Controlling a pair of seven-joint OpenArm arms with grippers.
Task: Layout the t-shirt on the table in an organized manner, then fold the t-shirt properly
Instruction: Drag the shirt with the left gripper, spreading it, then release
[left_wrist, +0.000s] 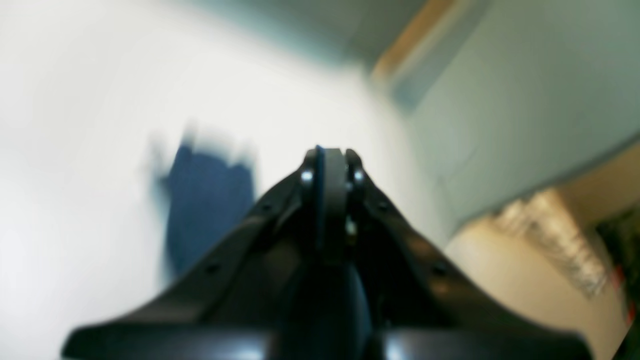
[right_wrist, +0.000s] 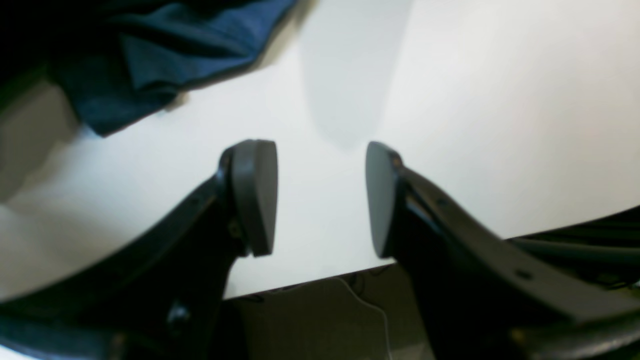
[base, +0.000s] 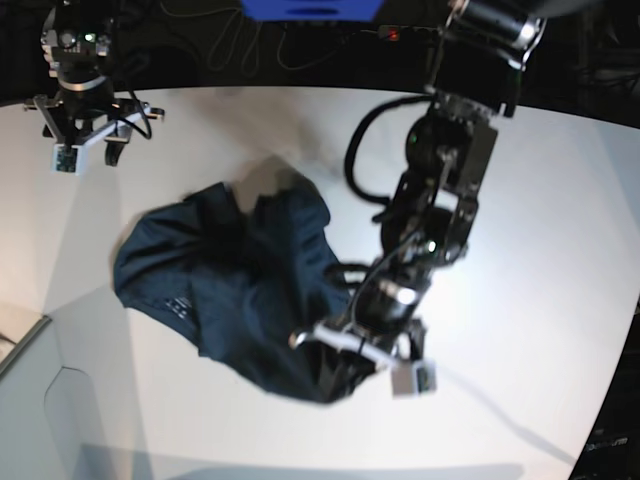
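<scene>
As I hang over the table, count: one table, one t-shirt, two grippers (both mine).
T-shirt, look: dark navy, soft, rumpled into an uneven heap with folds and ridges, not spread flat; a few small pale marks show on its near-left part in the base view.
T-shirt, place: on the table, left of the middle in the base view, with white tabletop bare all round it.
Table, look: white, matte, smooth, much larger than the shirt.
Left gripper: my jaws are pressed together with no gap showing. In the base view I sit at the shirt's lower right edge, where the cloth is bunched under me. Whether any cloth is pinched I cannot tell (my wrist view is badly blurred, and the shirt there is only a blue smear to the left of my fingers).
Right gripper: my jaws stand well apart, holding nothing, over bare table near its edge; a fold of the shirt lies beyond my left pad, apart from it.
</scene>
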